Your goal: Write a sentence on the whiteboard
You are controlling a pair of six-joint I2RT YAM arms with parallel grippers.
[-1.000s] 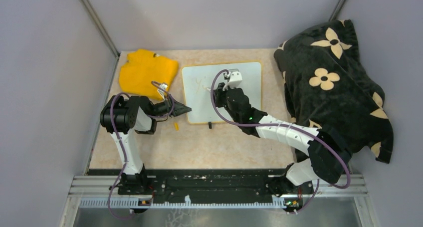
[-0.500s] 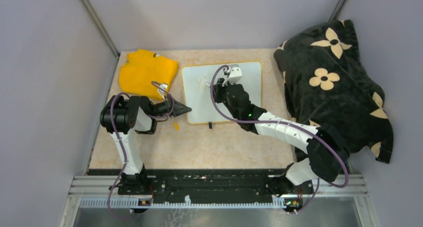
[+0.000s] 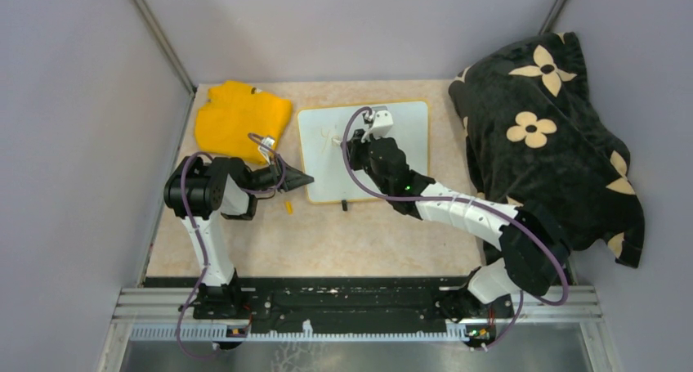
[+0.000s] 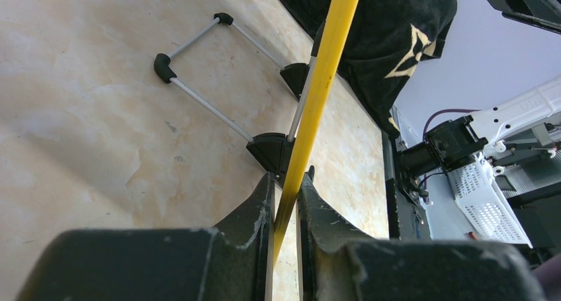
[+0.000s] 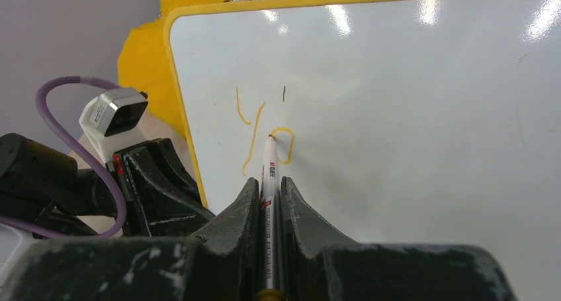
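Observation:
The whiteboard (image 3: 392, 155) stands on the table, white with a yellow-orange rim (image 4: 320, 89). My left gripper (image 3: 304, 178) (image 4: 286, 182) is shut on its left edge, the rim pinched between the jaws. Over the board's left part, my right gripper (image 3: 350, 145) (image 5: 268, 182) is shut on a white marker (image 5: 268, 165) whose tip touches the board. Of the sentence (image 5: 255, 126) a thin yellow-orange "y" shows, with a looped "o" at the marker's tip. The board's black feet (image 4: 270, 149) and a wire stand show beneath it in the left wrist view.
A yellow cloth (image 3: 241, 118) lies at the back left, just beyond the left gripper. A black blanket with cream flowers (image 3: 547, 135) covers the right side. A small orange cap (image 3: 288, 207) lies on the table near the board's front left corner.
My right gripper has moved a little toward the far side and left across the board with the marker. The left arm and the board have not moved.

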